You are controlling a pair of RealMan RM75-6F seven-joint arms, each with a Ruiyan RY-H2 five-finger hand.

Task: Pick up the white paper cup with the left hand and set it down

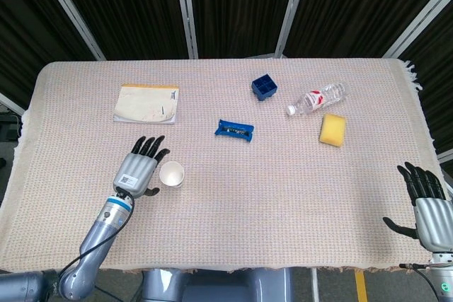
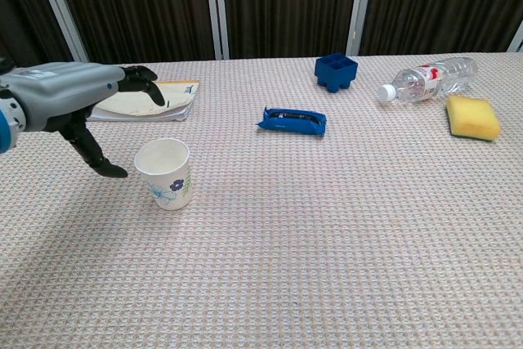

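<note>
Left hand spread wide, empty, just beside white paper cup upright on table: reach step, grasp not yet made. Next: fingers around cup wall, gentle squeeze, lift. Far right, right hand open, idle.

The cloth-covered counter carries a paper cup, notebook, blue packet, blue box, bottle and sponge.

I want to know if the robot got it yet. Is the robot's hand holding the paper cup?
No, the left hand is open beside the white paper cup, which stands on the table untouched.
</note>
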